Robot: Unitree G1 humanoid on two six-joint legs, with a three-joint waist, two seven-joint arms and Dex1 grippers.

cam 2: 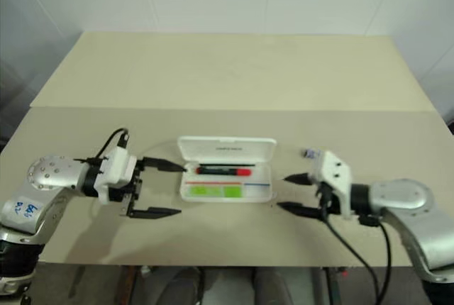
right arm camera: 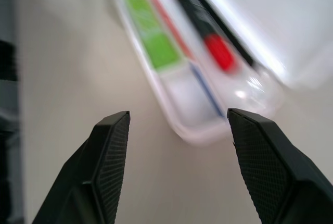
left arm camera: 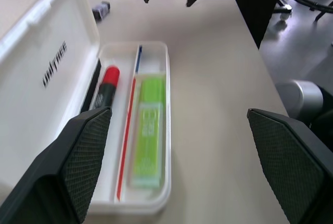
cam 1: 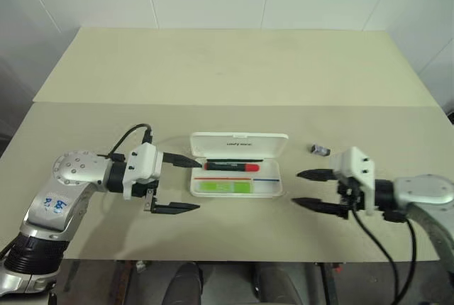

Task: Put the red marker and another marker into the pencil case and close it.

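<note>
Left gripper (cam 1: 175, 184) open beside pencil case (cam 1: 237, 165).

Open pencil case (cam 1: 237, 186) between tools; far table (cam 1: 234, 64) free.

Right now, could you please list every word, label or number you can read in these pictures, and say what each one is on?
"unitree": dark logo on the inside of the open lid of the pencil case.
Small dark print on the blue-and-white sticker on the left arm: too small to read.
Print on the green highlighter: too blurred to read.
Nothing readable on the red marker or the small grey piece.
</note>
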